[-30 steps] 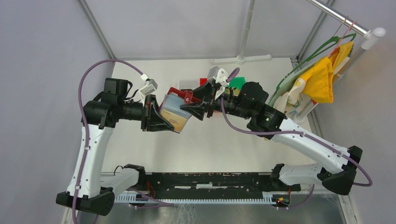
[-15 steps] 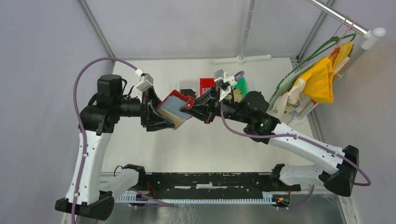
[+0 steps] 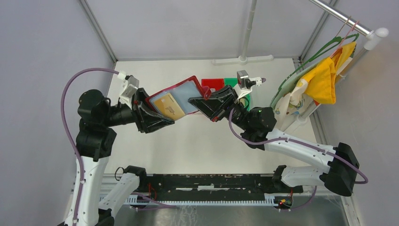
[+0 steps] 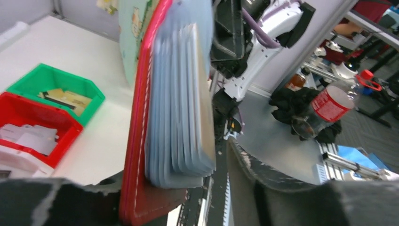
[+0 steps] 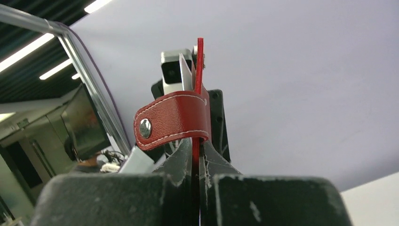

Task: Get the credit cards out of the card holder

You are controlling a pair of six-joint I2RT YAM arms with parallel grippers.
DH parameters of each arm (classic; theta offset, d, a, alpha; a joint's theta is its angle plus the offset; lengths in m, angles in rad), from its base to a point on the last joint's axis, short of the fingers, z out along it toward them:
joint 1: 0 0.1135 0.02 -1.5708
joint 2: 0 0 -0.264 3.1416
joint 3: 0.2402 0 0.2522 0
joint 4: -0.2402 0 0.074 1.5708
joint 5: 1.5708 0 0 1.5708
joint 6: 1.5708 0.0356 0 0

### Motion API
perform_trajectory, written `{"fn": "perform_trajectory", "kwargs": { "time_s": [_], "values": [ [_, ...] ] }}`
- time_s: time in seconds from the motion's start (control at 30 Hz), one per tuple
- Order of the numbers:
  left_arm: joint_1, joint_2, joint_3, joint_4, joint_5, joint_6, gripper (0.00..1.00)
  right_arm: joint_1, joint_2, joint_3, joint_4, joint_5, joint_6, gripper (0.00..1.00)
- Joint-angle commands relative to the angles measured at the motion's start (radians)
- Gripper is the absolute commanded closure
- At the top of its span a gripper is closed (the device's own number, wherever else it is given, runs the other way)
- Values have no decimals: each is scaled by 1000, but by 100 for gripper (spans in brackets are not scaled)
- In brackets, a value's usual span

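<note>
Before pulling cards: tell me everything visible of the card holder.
The dark red leather-like folding card holder hangs open in the air between the arms. Inside, a stack of blue-grey sleeves, a tan card on top. The right fingers pinch its cover at the snap strap tab; it sits between the open left fingers.

Card holder: dark red, open, grey-blue sleeves inside, tilted, aloft at centre frame.
Credit card: tan, flat in holder's lower-left sleeve.
</note>
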Motion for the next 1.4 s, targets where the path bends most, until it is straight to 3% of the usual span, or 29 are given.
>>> {"fn": "perform_trajectory", "kwargs": {
  "time_s": [0.0, 0.33, 0.43, 0.7, 0.87, 0.97, 1.07, 1.23, 1.37],
  "values": [
    [-1, -33, -60, 281, -119, -289, 52, 25, 10, 24, 228, 97, 65, 100],
    [0, -25, -87, 627, -109, -608, 54, 69, 76, 33, 323, 171, 104, 100],
    [0, -22, -78, 657, -120, -645, 58, 84, 90, 21, 372, 217, 103, 100],
    [0, -23, -37, 578, -196, -569, 97, 124, 98, -30, 431, 304, 86, 97],
    [-1, 2, 38, 311, -213, -339, 98, 107, 4, -128, 342, 317, 4, 41],
    [0, 24, 67, 171, -189, -182, 98, 65, -62, -113, 151, 237, -87, 25],
    [-1, 57, 125, -95, -187, 129, 98, 20, -160, -97, -101, 192, -205, 4],
    [0, 113, 182, -515, -226, 718, 97, -5, -250, 65, -564, 222, -514, 2],
    [0, 169, 190, -730, -291, 1015, 97, -10, -157, 295, -866, 124, -653, 2]
  ]
}}
